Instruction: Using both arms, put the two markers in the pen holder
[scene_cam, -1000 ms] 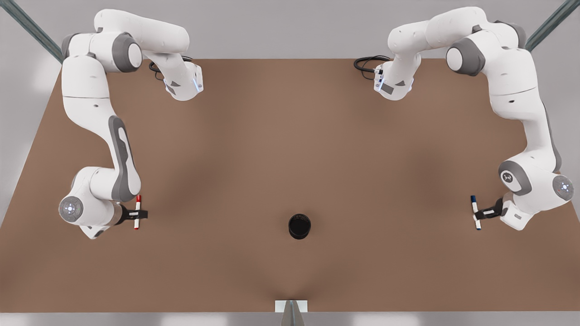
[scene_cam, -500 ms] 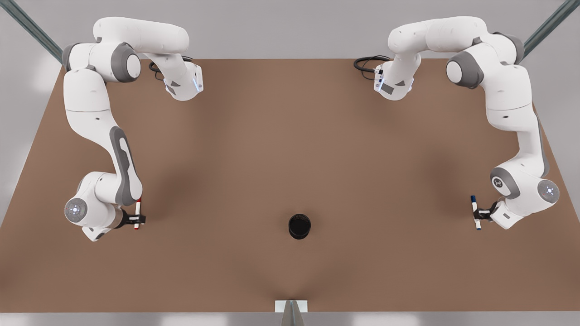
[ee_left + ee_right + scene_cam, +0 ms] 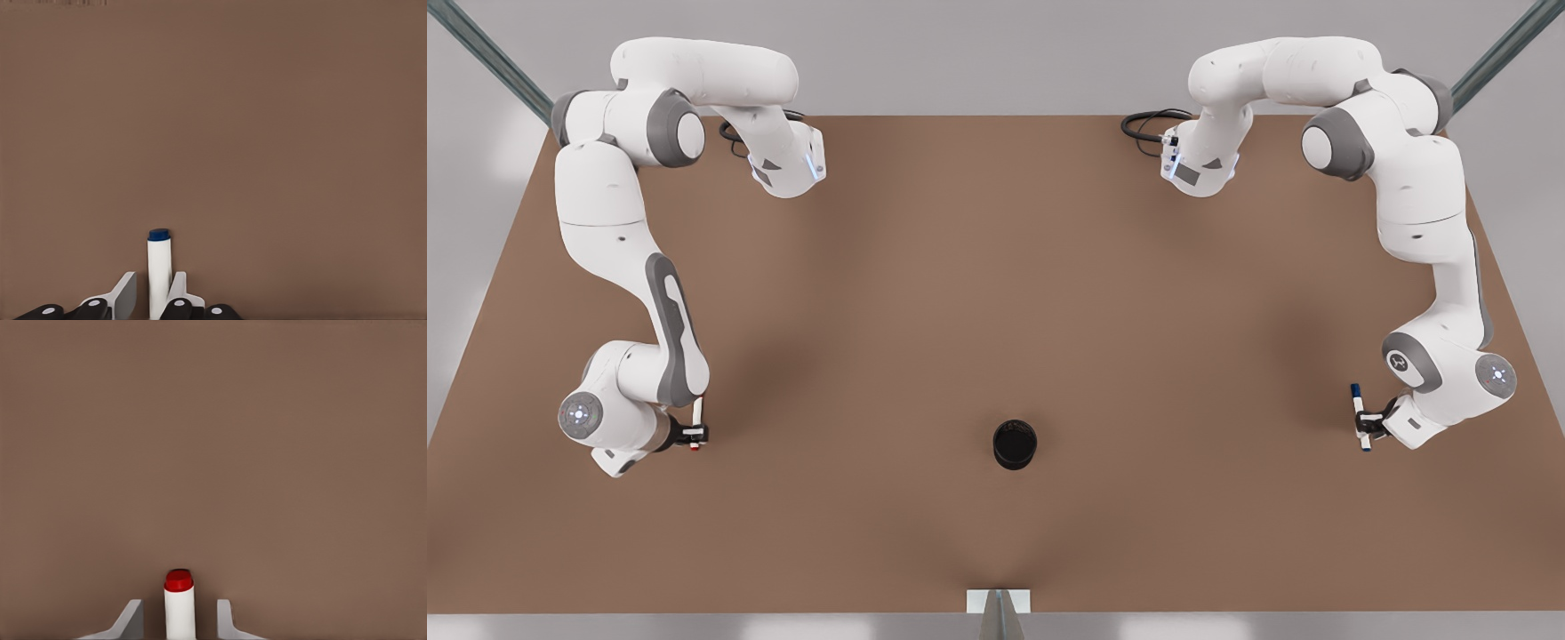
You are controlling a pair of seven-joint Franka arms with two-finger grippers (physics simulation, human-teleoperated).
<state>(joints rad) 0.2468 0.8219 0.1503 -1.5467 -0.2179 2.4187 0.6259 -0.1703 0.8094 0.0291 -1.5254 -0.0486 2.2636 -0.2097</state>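
The red-capped marker point(image 3: 698, 412) lies on the table at the front view's left; its red end shows in the right wrist view point(image 3: 179, 581). My right gripper point(image 3: 694, 435) point(image 3: 179, 617) straddles its barrel, open, with a gap on each side. At the front view's right lies the blue-capped marker point(image 3: 1358, 414) point(image 3: 159, 263). My left gripper point(image 3: 1368, 425) point(image 3: 153, 297) is down around it, still open; one finger touches the barrel and the other stands a little off. The black pen holder point(image 3: 1015, 444) stands upright between them, near the front edge.
The brown table point(image 3: 996, 293) stretches between the arm bases at the back. Black cables point(image 3: 1145, 123) coil near the base at the front view's right. A small white bracket point(image 3: 998, 601) sits at the front edge.
Both wrists have dropped lower toward the table, bringing the grippers down over the markers. The red cap is now hidden under the arm. The markers have not moved.
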